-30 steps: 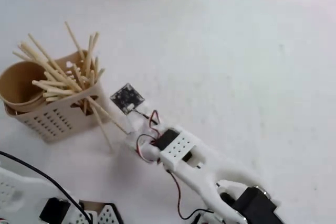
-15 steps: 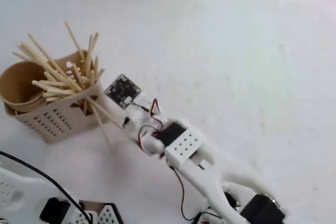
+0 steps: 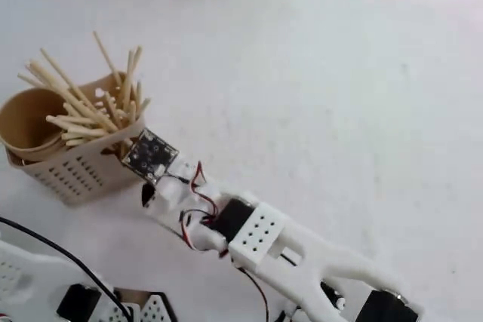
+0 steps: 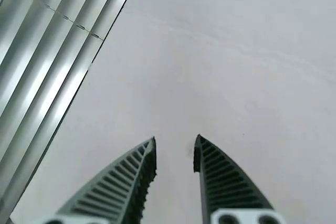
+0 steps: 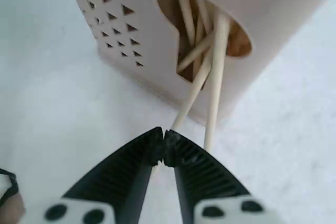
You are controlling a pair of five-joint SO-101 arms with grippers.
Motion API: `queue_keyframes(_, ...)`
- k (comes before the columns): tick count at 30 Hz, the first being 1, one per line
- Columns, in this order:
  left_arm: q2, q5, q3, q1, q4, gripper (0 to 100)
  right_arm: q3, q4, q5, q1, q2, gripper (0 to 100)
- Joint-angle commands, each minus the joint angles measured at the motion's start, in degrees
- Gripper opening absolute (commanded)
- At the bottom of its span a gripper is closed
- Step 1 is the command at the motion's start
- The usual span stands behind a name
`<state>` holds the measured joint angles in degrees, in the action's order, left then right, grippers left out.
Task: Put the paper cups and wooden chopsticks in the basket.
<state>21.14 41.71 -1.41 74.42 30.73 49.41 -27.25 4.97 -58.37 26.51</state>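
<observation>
Basket (image 3: 72,175) sits at the table's left edge in the high view. A brown paper cup (image 3: 26,122) stands inside its left part, and a bundle of chopsticks (image 3: 83,107) fans out of the top beside the cup.

In the right wrist view, I see the basket wall (image 5: 131,24) with its handle hole. Two stray sticks (image 5: 216,77) poke out through that hole and slant down towards the table.

Right pincer (image 5: 164,146): jaw tips meet, no gap visible. It is low, just beside the basket wall. One stray stick runs down to the tips and ends behind them; I cannot tell whether it is pinched. The other passes just beside the jaw, apart from it.

Right arm (image 3: 256,231) stretches from the lower right across to the basket.

Left pincer (image 4: 175,156): jaws parted a little, nothing between them, white table (image 4: 236,66) beneath.

Left arm (image 3: 30,277) lies at the lower left corner, well apart from the basket
</observation>
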Motion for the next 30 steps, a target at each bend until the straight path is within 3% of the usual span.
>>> queue_keyframes(1, -0.22, 0.62, 2.99, -0.48, -1.58, 14, -1.58, 1.54, -4.66, -0.75, 1.98, 10.6)
queue_keyframes(5, -0.22, 0.62, 2.55, -0.84, -1.67, 14, -2.02, 1.71, -11.25, -0.92, -1.19, 32.2)
queue_keyframes(7, -0.13, 0.62, 2.46, -1.01, -1.67, 14, -3.16, 2.59, -12.13, -0.75, -4.00, 35.1)
queue_keyframes(13, -0.13, 0.62, 2.20, -1.10, -1.67, 14, -8.35, 7.52, -12.04, -0.31, -14.73, 26.6)
queue_keyframes(21, -0.13, 0.62, 2.29, -0.92, -1.67, 14, -10.90, 11.47, -12.04, 0.31, -23.08, 24.6)
queue_keyframes(23, -0.13, 0.62, 2.29, -1.01, -1.67, 14, -10.81, 11.03, -11.96, 0.92, -23.96, 19.3)
queue_keyframes(26, -0.13, 0.62, 2.29, -1.01, -1.67, 14, -10.73, 11.03, -11.96, 3.91, -24.31, 1.8)
queue_keyframes(30, -0.13, 0.62, 2.29, -1.01, -1.67, 14, -10.81, 9.27, -11.96, 7.08, -24.22, 1.2)
